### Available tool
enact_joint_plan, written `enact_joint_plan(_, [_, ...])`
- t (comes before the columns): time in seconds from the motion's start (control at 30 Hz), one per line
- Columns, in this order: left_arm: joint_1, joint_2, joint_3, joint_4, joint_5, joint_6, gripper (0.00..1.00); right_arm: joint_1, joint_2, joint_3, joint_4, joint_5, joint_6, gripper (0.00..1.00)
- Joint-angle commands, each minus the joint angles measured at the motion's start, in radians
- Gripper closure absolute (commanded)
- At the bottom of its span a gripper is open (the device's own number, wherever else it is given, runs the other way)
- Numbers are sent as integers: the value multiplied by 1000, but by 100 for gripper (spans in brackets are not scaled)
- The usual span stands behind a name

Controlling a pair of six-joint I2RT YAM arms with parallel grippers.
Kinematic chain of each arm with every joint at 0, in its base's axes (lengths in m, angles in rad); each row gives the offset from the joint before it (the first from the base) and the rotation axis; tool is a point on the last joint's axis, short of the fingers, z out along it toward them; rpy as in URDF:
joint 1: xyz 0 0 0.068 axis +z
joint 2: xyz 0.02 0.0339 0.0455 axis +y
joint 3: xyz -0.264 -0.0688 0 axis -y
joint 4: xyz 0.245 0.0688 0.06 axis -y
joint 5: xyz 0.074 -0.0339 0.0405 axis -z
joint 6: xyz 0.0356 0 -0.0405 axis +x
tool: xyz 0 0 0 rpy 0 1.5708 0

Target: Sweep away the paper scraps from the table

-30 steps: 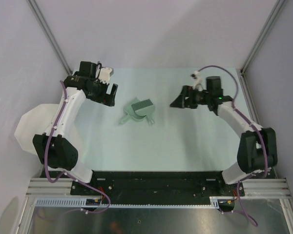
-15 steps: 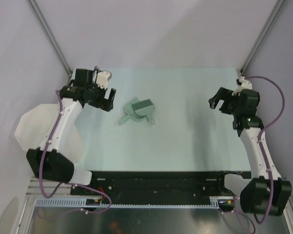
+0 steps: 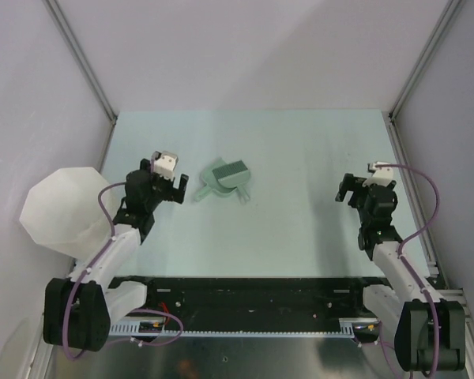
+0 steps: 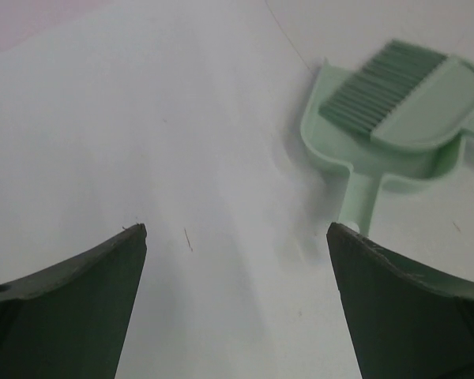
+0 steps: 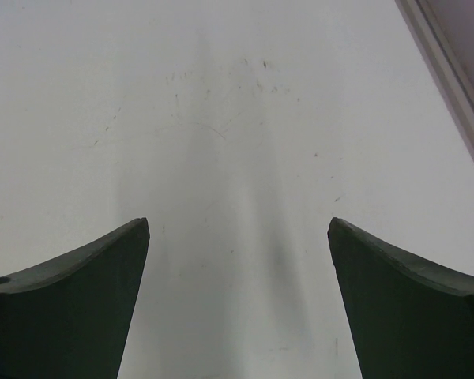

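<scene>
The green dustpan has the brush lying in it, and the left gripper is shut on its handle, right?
No. The left gripper is open and empty; the left wrist view shows the dustpan ahead of it, apart from its fingers. The brush does lie in it.
</scene>
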Motion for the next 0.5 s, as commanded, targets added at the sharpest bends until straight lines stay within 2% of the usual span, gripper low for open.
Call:
enact_joint_plan(0.0, [6,32,-87,385,-100,-96,0,-14,6,-109,337,-36,-6,0])
enact_joint_plan(0.03, [6,49,-98,408,-182,-103,0,-14,9,-159,418,-45,9,0])
enact_joint_plan(0.1, [19,101,-135,487,-203,-102,0,-45,31,-207,501,-61,25,0])
enact_joint_plan(0.17, [49,150,-179,568,-84,-113,0,-57,51,-271,624,-56,37,0])
enact_joint_plan(0.23, [95,205,-216,654,-24,-166,0,-66,106,-302,731,-53,39,0])
enact_joint_plan(0.33, [118,270,-267,833,30,-177,0,-82,219,-319,817,-56,37,0])
enact_joint_plan(0.4, [128,268,-277,834,51,-183,0,-91,262,-322,885,-73,42,0])
enact_joint_plan(0.47, [128,244,-334,902,68,-173,0,-94,345,-327,989,-105,35,0])
